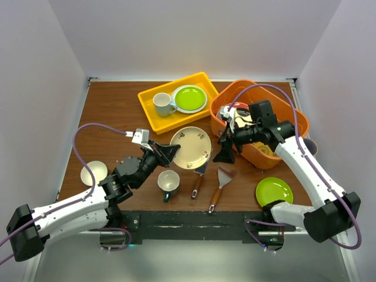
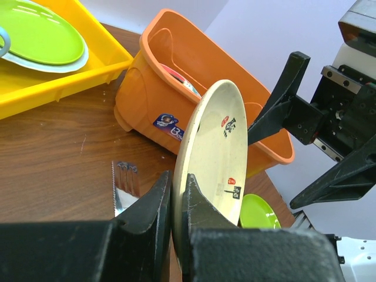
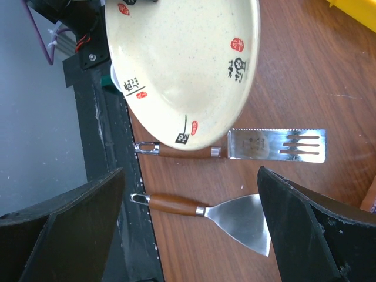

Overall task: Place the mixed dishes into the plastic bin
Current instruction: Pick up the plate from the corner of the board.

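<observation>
My left gripper [image 1: 168, 151] is shut on the rim of a cream plate [image 1: 192, 147] and holds it tilted above the table, left of the orange plastic bin [image 1: 294, 114]. In the left wrist view the jaws [image 2: 178, 194] pinch the plate [image 2: 214, 141] on edge, with the bin [image 2: 147, 94] beyond it. My right gripper [image 1: 225, 144] is open and empty beside the bin's left wall, facing the plate [image 3: 182, 64]. A red-rimmed plate [image 1: 238, 110] lies in the bin. A lime plate [image 1: 274, 191], a teal mug [image 1: 168, 183] and a small white bowl [image 1: 94, 172] sit on the table.
A yellow tray [image 1: 153, 114] at the back holds a white mug [image 1: 163, 104] and a lime plate on a pale one [image 1: 189, 98]. Two wooden-handled spatulas [image 1: 200, 175] [image 1: 220, 185] lie under the held plate, also in the right wrist view [image 3: 276, 144] [image 3: 235, 217].
</observation>
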Robot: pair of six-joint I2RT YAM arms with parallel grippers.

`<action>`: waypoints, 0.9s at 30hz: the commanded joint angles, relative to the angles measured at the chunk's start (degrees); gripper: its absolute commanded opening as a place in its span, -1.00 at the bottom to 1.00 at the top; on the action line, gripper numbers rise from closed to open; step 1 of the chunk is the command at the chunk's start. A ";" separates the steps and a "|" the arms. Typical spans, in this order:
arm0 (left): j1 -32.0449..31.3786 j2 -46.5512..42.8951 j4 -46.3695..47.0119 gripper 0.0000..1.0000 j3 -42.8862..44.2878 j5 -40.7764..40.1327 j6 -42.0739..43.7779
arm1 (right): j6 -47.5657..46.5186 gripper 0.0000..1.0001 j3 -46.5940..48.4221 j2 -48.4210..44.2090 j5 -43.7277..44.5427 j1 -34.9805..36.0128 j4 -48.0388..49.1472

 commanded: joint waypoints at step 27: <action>-0.26 1.65 7.29 -1.00 1.48 -1.94 -1.08 | 8.26 0.97 -2.36 0.36 2.91 2.61 8.37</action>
